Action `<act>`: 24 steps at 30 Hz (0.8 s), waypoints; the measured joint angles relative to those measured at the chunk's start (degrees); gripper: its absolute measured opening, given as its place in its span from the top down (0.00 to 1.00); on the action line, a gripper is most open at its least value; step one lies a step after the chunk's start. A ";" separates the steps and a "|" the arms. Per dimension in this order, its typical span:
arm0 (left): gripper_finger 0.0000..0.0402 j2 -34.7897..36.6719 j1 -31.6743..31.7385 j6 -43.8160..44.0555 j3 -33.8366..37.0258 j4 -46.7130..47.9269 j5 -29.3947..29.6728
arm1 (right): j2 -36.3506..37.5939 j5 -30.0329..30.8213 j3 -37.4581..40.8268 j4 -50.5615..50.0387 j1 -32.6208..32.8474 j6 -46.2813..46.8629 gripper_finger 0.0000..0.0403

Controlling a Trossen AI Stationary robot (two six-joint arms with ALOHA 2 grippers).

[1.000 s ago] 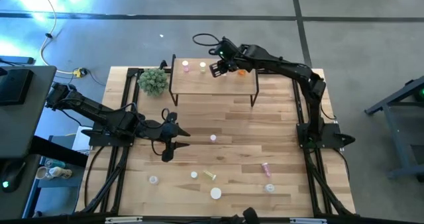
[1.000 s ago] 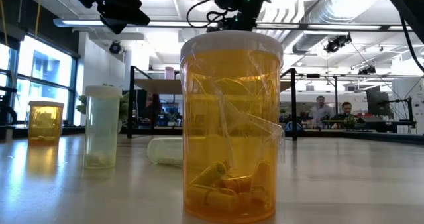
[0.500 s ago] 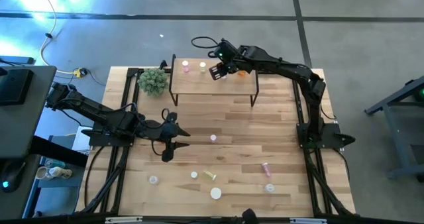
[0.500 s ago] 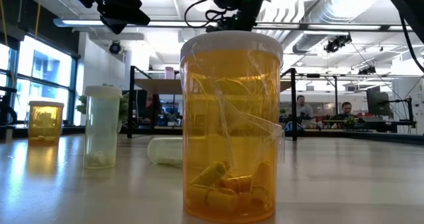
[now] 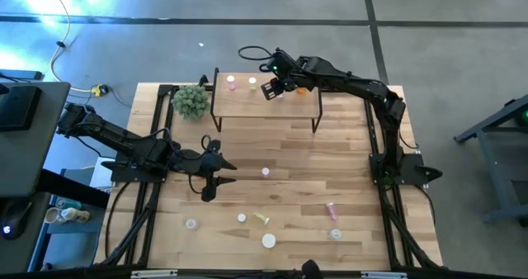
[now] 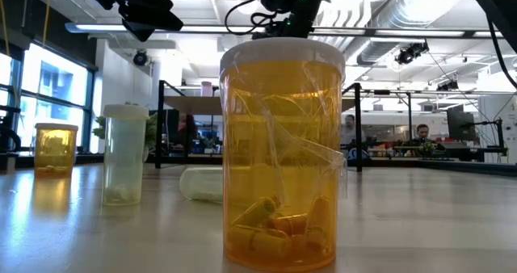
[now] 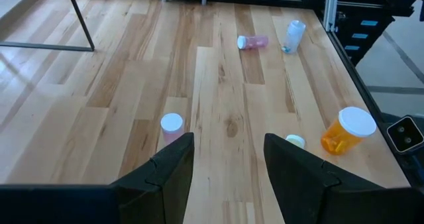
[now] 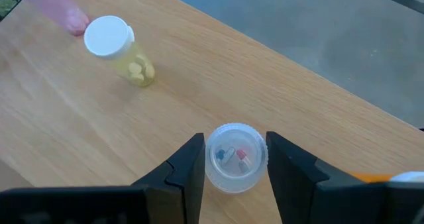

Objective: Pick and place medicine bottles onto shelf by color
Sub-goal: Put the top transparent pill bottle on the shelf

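The right gripper (image 8: 233, 163) is part open around a clear bottle (image 8: 235, 156), one finger on each side of it, over the shelf (image 5: 247, 104) at the far edge of the table (image 5: 346, 180). The bottle is upright, long axis vertical, and is seen end-on from above in the right wrist view, with red and blue pills visible inside. Whether its base touches the shelf top cannot be told.

On the shelf, a yellow bottle (image 8: 121, 50) with a white cap stands apart from the clear one, and a pink bottle (image 8: 56, 8) lies just beyond it. An orange bottle (image 8: 391, 178) is partly seen at the picture's edge on the other side.

The left gripper (image 7: 225, 168) is held open over the middle of the table, nothing between its fingers. Ahead of it, a small pink bottle (image 7: 171, 126) stands upright. An orange bottle on the table (image 7: 346, 130) stands upright and another pink one (image 7: 252, 42) lies on its side, long axis level. A pale blue bottle (image 7: 294, 34) is placed near the second pink one.

A small plant (image 5: 190, 101) is set beside the shelf.
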State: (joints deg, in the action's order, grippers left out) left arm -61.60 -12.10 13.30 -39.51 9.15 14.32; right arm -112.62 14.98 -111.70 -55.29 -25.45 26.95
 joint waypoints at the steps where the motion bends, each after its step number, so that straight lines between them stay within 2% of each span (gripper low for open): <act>1: 0.57 0.00 -0.02 0.00 0.00 0.00 0.01 | 0.00 0.02 0.00 -0.07 0.00 -0.01 0.67; 11: 0.57 0.00 -0.02 0.00 0.00 0.02 -0.01 | 0.02 0.71 0.00 -0.17 0.00 -0.01 0.51; 18: 0.57 0.00 0.00 0.00 0.00 0.02 -0.01 | 0.17 0.83 -0.53 -0.22 -0.13 -0.45 0.50; 24: 0.57 0.00 0.00 0.00 0.00 0.02 -0.01 | 0.20 0.71 -5.19 -1.52 -0.20 -1.90 0.50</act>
State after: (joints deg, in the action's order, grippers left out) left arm -61.60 -12.10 13.30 -39.51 9.17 14.31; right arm -112.42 15.69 -116.89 -56.81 -25.65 25.06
